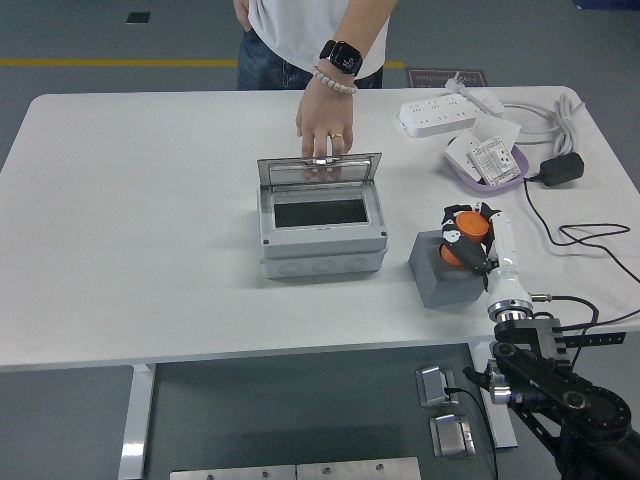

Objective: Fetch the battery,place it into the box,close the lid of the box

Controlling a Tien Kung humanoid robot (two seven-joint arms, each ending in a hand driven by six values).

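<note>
The robot's right hand [466,238] closes its black-tipped fingers [449,238] around the battery [463,231], an orange cylinder with a darker top face, holding it at the top of a grey block [447,270] that stands on the white table [150,220] to the right of the box [321,230]. The fingers wrap the battery from the left and from below, so that only its upper end and part of its orange side show between them; whether its base touches the block cannot be told. The hand's white forearm [505,270] runs down toward the table's near edge, where the black arm joint sits below the tabletop. The left arm does not appear.

The box, a light grey enclosure with a dark rectangular opening in its top, sits near the middle of the table, well apart from the battery. Its clear hinged lid [319,170] stands raised at the far side. A person at the far edge of the table rests a hand [322,128] on the lid's upper rim, fingers pointing down onto it; the wrist carries a dark watch and a beaded bracelet.

At the far right of the table lie a white power strip [436,114] with its coiled white cable, a purple tray [462,170] holding a white socket plate, and a black adapter [560,168] whose thin black cord loops toward the table's right edge.
</note>
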